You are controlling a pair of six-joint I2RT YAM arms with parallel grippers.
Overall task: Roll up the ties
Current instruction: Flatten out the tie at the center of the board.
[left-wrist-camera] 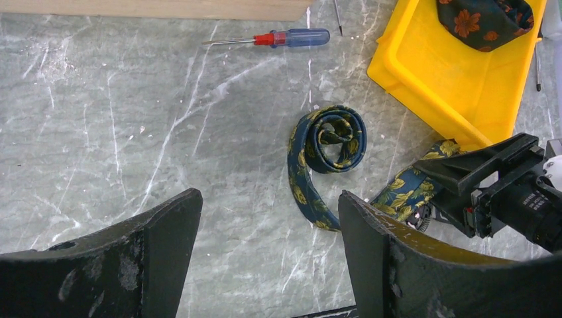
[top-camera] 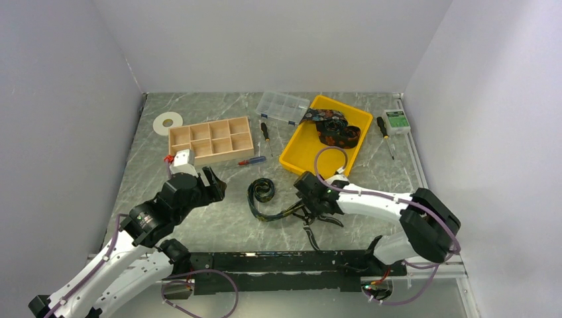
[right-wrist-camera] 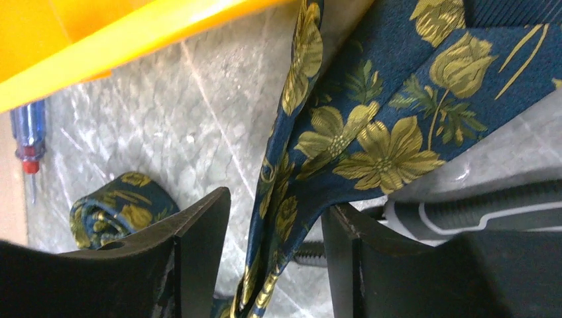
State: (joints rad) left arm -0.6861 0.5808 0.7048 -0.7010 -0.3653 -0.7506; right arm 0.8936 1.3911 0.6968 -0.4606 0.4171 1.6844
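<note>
On the table, near the yellow tray, we see one tie lying on the marble. Its one end is wound into a loose coil, and the rest bends toward the right gripper. This gripper is closing: its fingers still stand apart, and the tie passes between them with a gap at one side. We see the left gripper released, wide, with nothing between its fingers, above bare marble just beside the coil. A second tie lies bunched in the far part of the tray. A screwdriver lies beyond the coil.
</note>
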